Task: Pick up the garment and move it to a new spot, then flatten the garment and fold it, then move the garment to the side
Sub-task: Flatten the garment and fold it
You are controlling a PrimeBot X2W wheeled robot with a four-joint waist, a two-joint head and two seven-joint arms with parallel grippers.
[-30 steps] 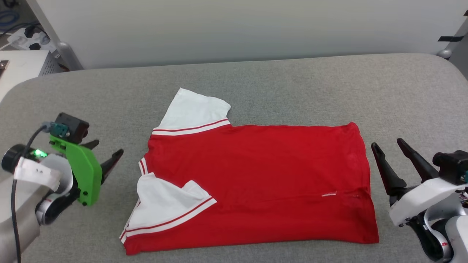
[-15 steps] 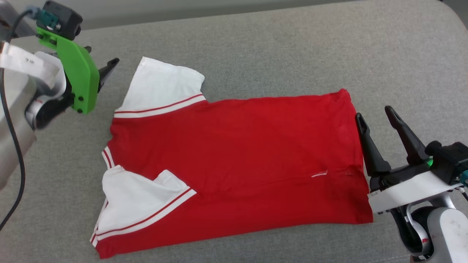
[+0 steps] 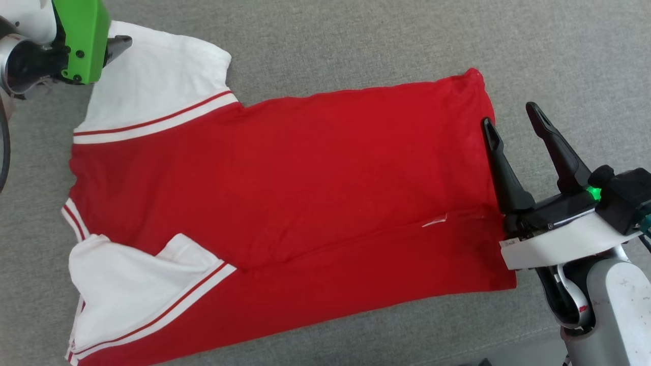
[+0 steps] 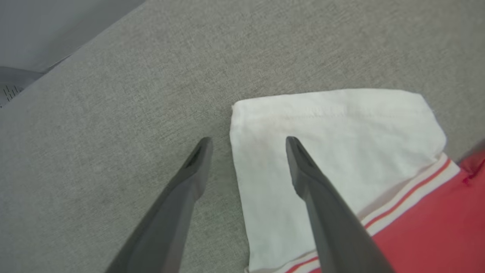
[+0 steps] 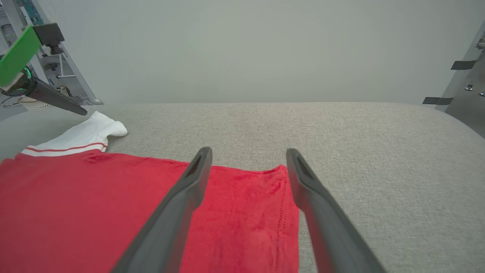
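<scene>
Garment (image 3: 305, 178) is lying flat on surface (image 3: 356, 40). Left tool (image 4: 246, 140), spread wide and empty, is hovering at far white sleeve (image 4: 341, 125). Right tool (image 3: 510, 114), likewise wide and empty, is hovering at hem (image 5: 280, 227).

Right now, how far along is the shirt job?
Done: the red soft jersey shirt with white sleeves lies flattened on the grey fabric surface, its near sleeve folded onto the body. In hand: nothing gripped; the left gripper, fingers open, straddles the edge of the far sleeve; the right gripper hovers open over the hem. Left: folding, then moving it aside.
</scene>
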